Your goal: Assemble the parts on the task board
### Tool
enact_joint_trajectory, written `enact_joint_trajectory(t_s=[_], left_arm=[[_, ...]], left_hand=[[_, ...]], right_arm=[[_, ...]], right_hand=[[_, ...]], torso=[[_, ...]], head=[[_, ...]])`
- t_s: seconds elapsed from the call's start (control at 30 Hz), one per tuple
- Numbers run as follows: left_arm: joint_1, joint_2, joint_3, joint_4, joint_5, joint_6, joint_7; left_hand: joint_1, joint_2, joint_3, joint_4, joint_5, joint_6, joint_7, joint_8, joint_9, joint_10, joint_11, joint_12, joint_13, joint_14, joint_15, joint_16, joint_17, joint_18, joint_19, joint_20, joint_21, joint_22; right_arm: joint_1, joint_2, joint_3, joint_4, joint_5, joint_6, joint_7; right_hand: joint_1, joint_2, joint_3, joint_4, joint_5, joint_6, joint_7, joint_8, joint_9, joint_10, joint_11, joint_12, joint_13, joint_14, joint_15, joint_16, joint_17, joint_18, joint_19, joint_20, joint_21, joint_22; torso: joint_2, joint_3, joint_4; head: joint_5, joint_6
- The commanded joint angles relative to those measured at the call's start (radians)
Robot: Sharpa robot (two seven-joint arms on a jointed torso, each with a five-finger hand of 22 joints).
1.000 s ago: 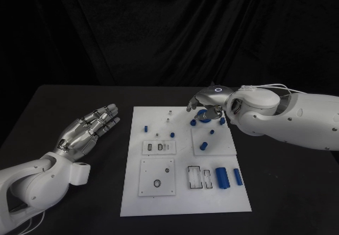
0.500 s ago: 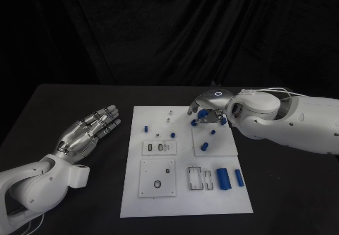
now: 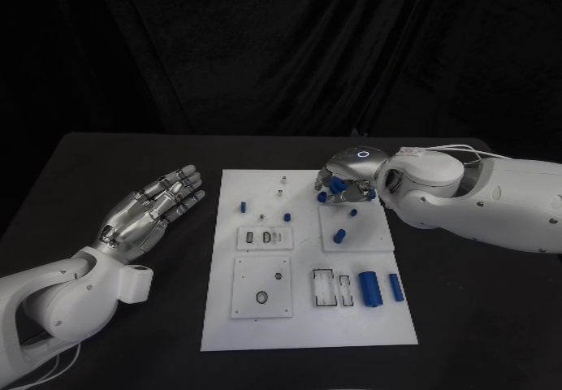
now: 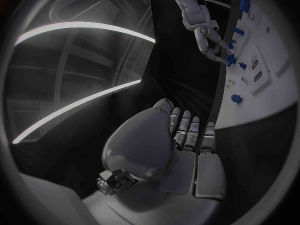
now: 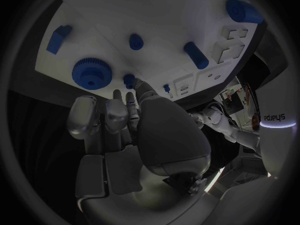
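Lying lengthwise along the board (image 3: 304, 325), two blue cylinders (image 3: 368, 288) sit nearer the robot than the right robot hand (image 3: 342, 185), which reaches for a small blue peg (image 5: 129, 80) beside one gear (image 5: 91, 73); the left robot hand (image 3: 150, 213) is spread, holding nothing.

I see a white task board (image 3: 307, 321) on a black table (image 3: 105, 166). Parts: blue gear (image 5: 92, 73), blue cylinders (image 3: 368, 290). My silver hands, left (image 3: 150, 213) and right (image 3: 341, 180), on white arms (image 3: 492, 207). Black curtain (image 3: 281, 65) behind.
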Motion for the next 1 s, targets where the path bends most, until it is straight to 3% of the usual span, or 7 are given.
enact_joint_trajectory(t_s=[0.03, 0.43, 0.67, 0.83, 0.93, 1.0], left_arm=[[0.002, 0.003, 0.0, 0.001, 0.003, 0.023, 0.099], [0.002, 0.005, -0.001, -0.002, 0.003, 0.03, 0.092], [0.002, 0.008, -0.001, -0.01, 0.003, 0.041, 0.089], [0.002, 0.01, -0.002, -0.019, 0.003, 0.045, 0.086], [0.002, 0.011, -0.003, -0.024, 0.003, 0.047, 0.084], [0.002, 0.012, -0.003, -0.027, 0.003, 0.048, 0.082]], left_hand=[[0.002, -0.011, 0.005, 0.0, -0.004, -0.007, 0.002, -0.003, -0.001, -0.007, 0.001, -0.006, 0.0, 0.0, 0.006, 0.008, 0.002, 0.001, 0.0, 0.005, -0.001, 0.0], [0.001, -0.013, 0.008, 0.0, -0.005, -0.004, 0.004, -0.002, 0.0, -0.007, 0.003, -0.005, 0.0, 0.002, 0.008, 0.01, 0.002, 0.001, 0.001, 0.006, 0.0, 0.0], [-0.005, -0.03, 0.012, -0.004, -0.007, -0.003, 0.011, -0.002, 0.0, -0.009, 0.004, -0.008, 0.0, 0.003, 0.012, 0.013, 0.002, 0.001, 0.003, 0.011, 0.0, 0.001], [-0.005, -0.03, 0.012, -0.004, -0.007, -0.003, 0.011, -0.002, 0.0, -0.009, 0.004, -0.008, 0.0, 0.003, 0.012, 0.013, 0.002, 0.001, 0.003, 0.011, 0.0, 0.001], [-0.005, -0.031, 0.013, -0.004, -0.007, -0.003, 0.011, -0.002, 0.0, -0.01, 0.004, -0.009, 0.0, 0.003, 0.012, 0.013, 0.002, 0.002, 0.003, 0.011, 0.0, 0.001], [-0.005, -0.031, 0.013, -0.004, -0.007, -0.003, 0.011, -0.002, 0.0, -0.01, 0.004, -0.009, 0.0, 0.003, 0.012, 0.013, 0.002, 0.002, 0.003, 0.011, 0.0, 0.001]], right_arm=[[-0.011, 0.004, 0.001, -0.01, -0.011, -0.031, 0.016], [-0.028, 0.02, 0.001, -0.037, -0.011, -0.064, 0.046], [-0.035, 0.029, 0.001, -0.051, -0.011, -0.076, 0.059], [-0.04, 0.034, 0.001, -0.061, -0.011, -0.098, 0.074], [-0.042, 0.035, 0.001, -0.065, -0.011, -0.112, 0.083], [-0.043, 0.036, 0.001, -0.067, -0.011, -0.122, 0.089]], right_hand=[[-0.005, -0.005, 0.011, 0.002, 0.008, 0.01, 0.002, -0.002, 0.004, 0.015, 0.002, -0.005, 0.002, 0.009, -0.002, 0.008, 0.007, -0.013, 0.01, -0.001, 0.008, 0.008], [-0.001, -0.009, 0.047, 0.01, 0.019, 0.03, 0.002, -0.008, 0.017, 0.056, 0.0, -0.011, 0.003, 0.019, -0.004, 0.02, 0.036, -0.018, 0.02, -0.002, 0.027, 0.041], [0.011, -0.008, 0.082, 0.013, 0.022, 0.053, 0.0, -0.006, 0.028, 0.082, -0.003, -0.02, 0.001, 0.024, -0.006, 0.027, 0.052, -0.021, 0.026, -0.003, 0.038, 0.061], [0.043, 0.001, 0.145, 0.005, 0.001, 0.119, 0.012, 0.016, 0.055, 0.154, -0.023, -0.03, -0.002, 0.033, -0.018, 0.036, 0.076, -0.027, 0.038, -0.012, 0.057, 0.096], [0.061, 0.002, 0.17, -0.008, -0.006, 0.169, 0.035, 0.041, 0.079, 0.208, -0.047, -0.036, -0.002, 0.035, -0.033, 0.036, 0.08, -0.028, 0.043, -0.024, 0.064, 0.11], [0.067, -0.001, 0.187, -0.016, -0.016, 0.174, 0.035, 0.041, 0.093, 0.242, -0.054, -0.056, -0.005, 0.036, -0.041, 0.032, 0.079, -0.03, 0.043, -0.033, 0.066, 0.115]], torso=[[-0.001, 0.0, 0.0001], [-0.003, -0.0001, 0.0001], [-0.004, 0.0003, 0.0004], [-0.005, -0.0003, -0.0011], [-0.005, -0.0005, -0.0007], [-0.006, -0.0003, -0.0008]], head=[[0.002, -0.004], [0.001, -0.007], [0.001, -0.006], [0.002, -0.006], [0.003, -0.005], [0.004, -0.004]])
